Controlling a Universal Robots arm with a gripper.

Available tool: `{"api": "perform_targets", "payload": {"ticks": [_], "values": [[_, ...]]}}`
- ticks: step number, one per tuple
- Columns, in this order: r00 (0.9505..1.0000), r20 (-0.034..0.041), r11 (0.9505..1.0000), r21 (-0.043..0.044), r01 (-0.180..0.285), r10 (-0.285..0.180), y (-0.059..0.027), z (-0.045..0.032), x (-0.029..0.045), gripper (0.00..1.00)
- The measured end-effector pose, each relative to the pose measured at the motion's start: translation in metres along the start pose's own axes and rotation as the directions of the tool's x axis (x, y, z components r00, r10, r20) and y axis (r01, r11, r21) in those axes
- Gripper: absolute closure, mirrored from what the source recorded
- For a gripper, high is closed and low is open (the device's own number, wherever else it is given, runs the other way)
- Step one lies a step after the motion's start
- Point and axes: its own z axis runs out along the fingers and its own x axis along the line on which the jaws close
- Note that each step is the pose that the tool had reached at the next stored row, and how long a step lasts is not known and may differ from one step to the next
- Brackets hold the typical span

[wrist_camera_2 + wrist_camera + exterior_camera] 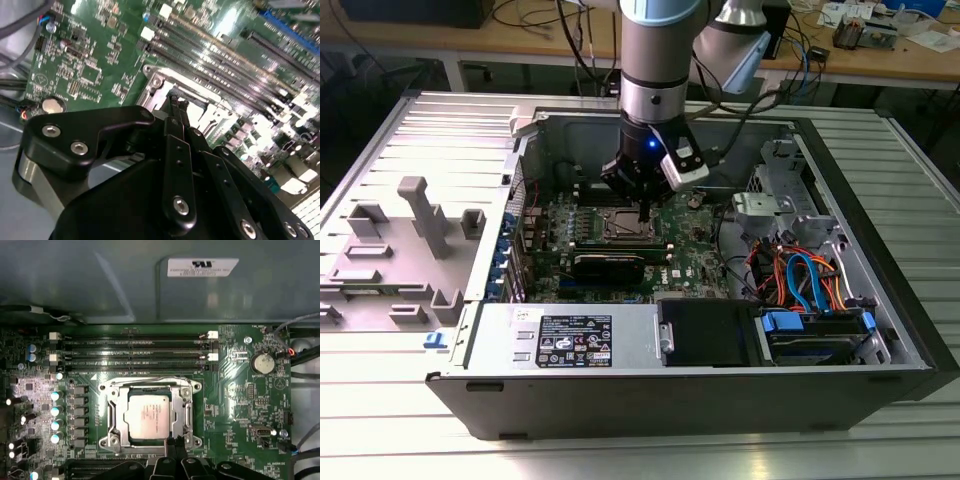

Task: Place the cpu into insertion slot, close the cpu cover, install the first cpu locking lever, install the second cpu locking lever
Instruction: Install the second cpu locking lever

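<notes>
Your cpu [147,415] already sits in the slot [111,416], with the cover [189,416] lying flat around it. The tool [173,445] hangs just off the socket's near edge, fingers together and holding nothing, tips down at the cover's rim.

Jaws' tips — hidden behind gripper [176,107]

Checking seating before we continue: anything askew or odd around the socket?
Nothing stands out. The square silvery-topped cpu sits flat and square inside the silvery metal cover frame, which lies down around it. The black claw is at the socket's edge. Memory slots look intact.
</notes>
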Motion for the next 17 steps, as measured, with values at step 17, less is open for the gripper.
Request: {"api": "perform_targets", "payload": {"ticks": [17], "values": [[1.0, -0.0021, 0.9998, -0.0206, 0.007, -0.007, -0.0209, 0.0013, 0.0223, 0.89]]}}
